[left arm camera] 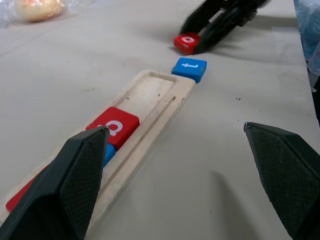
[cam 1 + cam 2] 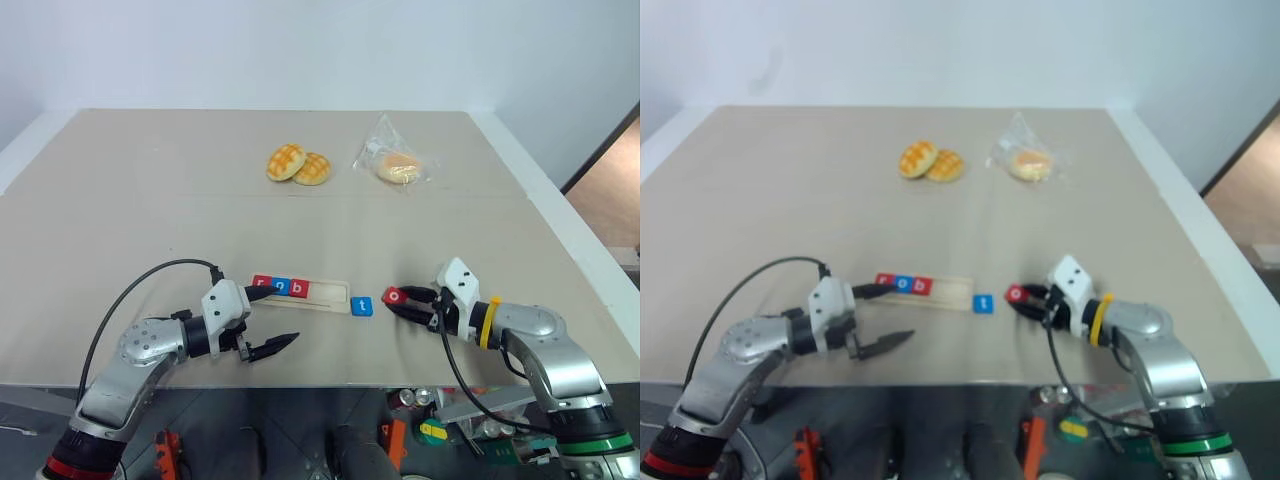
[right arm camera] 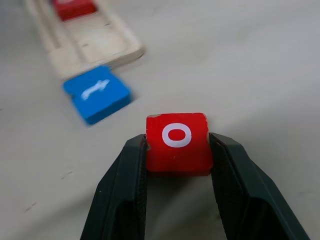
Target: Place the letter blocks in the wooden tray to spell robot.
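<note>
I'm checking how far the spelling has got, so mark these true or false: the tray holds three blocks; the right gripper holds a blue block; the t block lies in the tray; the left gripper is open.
1. The wooden tray holds three blocks. True: r, o, b.
2. The right gripper holds a blue block. False: it grips the red o block.
3. The t block lies in the tray. False: it lies on the table beside the tray's end.
4. The left gripper is open. True.

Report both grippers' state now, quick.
Left gripper: open, holding nothing, beside the wooden tray.
Right gripper: shut on the red o block, near the blue t block.
</note>
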Motion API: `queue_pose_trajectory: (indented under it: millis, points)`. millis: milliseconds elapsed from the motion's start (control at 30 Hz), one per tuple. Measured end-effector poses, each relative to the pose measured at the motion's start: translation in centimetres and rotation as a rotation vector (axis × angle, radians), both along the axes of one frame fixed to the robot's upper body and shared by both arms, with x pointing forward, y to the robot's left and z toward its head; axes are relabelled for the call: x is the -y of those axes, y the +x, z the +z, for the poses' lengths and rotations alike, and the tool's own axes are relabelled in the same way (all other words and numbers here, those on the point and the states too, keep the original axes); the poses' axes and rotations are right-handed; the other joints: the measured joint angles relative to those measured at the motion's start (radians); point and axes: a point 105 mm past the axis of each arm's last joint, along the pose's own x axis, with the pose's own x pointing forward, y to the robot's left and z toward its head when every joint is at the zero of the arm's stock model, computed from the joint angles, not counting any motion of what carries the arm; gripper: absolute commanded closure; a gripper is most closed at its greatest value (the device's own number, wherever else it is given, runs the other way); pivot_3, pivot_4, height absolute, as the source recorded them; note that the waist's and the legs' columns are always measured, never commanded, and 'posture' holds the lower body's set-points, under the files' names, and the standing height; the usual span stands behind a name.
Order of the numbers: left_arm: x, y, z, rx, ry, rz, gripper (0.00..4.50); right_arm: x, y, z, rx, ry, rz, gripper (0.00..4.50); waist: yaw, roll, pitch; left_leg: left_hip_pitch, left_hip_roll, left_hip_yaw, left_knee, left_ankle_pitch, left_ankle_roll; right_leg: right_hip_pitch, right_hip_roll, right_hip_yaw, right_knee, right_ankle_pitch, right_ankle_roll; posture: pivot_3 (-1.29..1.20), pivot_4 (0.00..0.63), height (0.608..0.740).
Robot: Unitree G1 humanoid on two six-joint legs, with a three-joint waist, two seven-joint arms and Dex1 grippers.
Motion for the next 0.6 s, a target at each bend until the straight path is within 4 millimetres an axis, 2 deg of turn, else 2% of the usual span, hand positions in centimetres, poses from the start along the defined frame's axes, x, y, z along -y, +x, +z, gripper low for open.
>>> queue_pose_trajectory:
  millis: [100, 133, 200, 300, 367, 600]
  points:
    - [-0.2, 0.4, 0.2, 0.001, -0.026, 0.047, 0.0, -2.4, 1.4, 3.4, 0.084, 0.018, 0.086, 3.26, -0.008, 0.0, 0.0, 0.001, 0.003, 0.004, 0.0, 0.0, 0.0, -0.002, 0.001, 0.001, 0.0, 0.004, 0.001, 0.0, 0.15, 0.74]
    - [-0.5, 0.7, 0.4, -0.001, -0.042, 0.077, 0.0, -3.9, 1.8, 4.9, 0.119, 0.028, 0.139, 3.26, -0.009, 0.0, 0.0, 0.002, 0.004, 0.004, 0.0, 0.0, 0.0, -0.001, 0.003, 0.0, 0.0, 0.005, 0.0, 0.0, 0.15, 0.74]
    - [-0.8, 1.1, 0.6, -0.001, -0.07, 0.119, 0.0, -6.1, 1.7, 6.2, 0.151, 0.026, 0.22, 3.26, -0.003, 0.0, 0.0, 0.001, 0.006, 0.0, 0.0, 0.0, 0.0, -0.001, 0.005, -0.001, 0.0, 0.003, -0.001, 0.0, 0.15, 0.74]
    - [-1.3, 1.4, 0.5, -0.01, -0.087, 0.174, 0.0, -8.7, 0.9, 4.9, 0.098, 0.003, 0.323, 3.26, 0.006, -0.001, 0.0, -0.002, 0.005, -0.004, -0.001, 0.0, 0.0, -0.001, 0.006, -0.003, 0.0, 0.0, -0.001, 0.0, 0.15, 0.74]
    - [-1.4, 1.5, 0.4, -0.016, -0.093, 0.195, 0.0, -9.6, 0.5, 3.7, 0.059, -0.014, 0.361, 3.26, 0.006, 0.0, 0.0, -0.003, 0.004, -0.004, -0.001, -0.001, -0.001, -0.002, 0.004, -0.003, 0.0, -0.001, -0.001, 0.0, 0.15, 0.74]
    - [-1.2, 1.2, 0.6, -0.014, -0.119, 0.23, 0.0, -9.4, 0.8, 1.8, -0.007, -0.05, 0.363, 3.26, 0.004, 0.0, 0.0, -0.003, 0.001, -0.003, -0.001, -0.001, -0.001, -0.002, 0.0, -0.003, 0.0, -0.001, 0.002, 0.0, 0.15, 0.74]
